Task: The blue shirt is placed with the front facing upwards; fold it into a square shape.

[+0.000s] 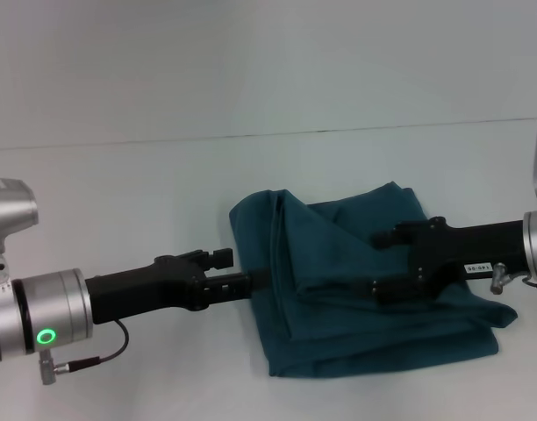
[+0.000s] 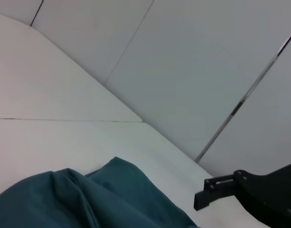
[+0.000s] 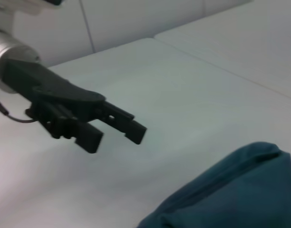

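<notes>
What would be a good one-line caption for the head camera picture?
Two black grippers, left and right, meet from opposite sides over a folded blue shirt on a white table.

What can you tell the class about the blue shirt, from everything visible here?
The blue shirt is dark teal, soft cloth, folded into a rumpled, roughly square bundle with layered edges, lying on the white table. No lettering shows. The left gripper is at its left edge; the right gripper is over its middle.
</notes>
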Available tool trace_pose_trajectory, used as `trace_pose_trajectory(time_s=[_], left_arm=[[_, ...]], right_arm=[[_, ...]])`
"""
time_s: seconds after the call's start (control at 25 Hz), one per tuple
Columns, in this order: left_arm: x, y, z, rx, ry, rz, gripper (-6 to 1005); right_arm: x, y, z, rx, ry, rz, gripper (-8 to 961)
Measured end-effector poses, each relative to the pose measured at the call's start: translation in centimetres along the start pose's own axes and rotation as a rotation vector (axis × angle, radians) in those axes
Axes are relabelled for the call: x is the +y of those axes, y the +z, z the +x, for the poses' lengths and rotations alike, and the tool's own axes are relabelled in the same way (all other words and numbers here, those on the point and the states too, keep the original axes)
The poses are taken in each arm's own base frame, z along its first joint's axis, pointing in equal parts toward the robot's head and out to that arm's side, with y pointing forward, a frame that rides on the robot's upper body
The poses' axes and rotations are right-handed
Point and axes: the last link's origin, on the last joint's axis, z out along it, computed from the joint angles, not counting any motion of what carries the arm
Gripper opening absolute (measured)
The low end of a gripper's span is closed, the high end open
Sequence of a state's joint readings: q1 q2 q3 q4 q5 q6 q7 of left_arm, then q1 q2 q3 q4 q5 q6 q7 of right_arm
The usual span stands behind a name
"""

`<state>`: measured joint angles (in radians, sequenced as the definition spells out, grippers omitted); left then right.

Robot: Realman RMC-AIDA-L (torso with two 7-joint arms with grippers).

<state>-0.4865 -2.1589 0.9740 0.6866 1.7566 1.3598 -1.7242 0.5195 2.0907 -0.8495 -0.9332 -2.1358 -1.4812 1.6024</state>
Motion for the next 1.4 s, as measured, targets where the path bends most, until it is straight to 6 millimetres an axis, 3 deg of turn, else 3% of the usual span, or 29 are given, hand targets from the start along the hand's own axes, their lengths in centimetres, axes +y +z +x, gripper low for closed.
trace_pose_trajectory(time_s=[0.72,1.4], left_arm=[[-0.2,-0.3,-1.0,0.012,-0.030,0.021,902],[-0.7,-0.5,-0.7,0.033,-0.037,0.053,902]], right_arm=[[0.8,1.8,-0.8,0.059,-0.188,-0.046,911],[2.1,5.0,-1.3,0.101,-0.270,-0.086,912]])
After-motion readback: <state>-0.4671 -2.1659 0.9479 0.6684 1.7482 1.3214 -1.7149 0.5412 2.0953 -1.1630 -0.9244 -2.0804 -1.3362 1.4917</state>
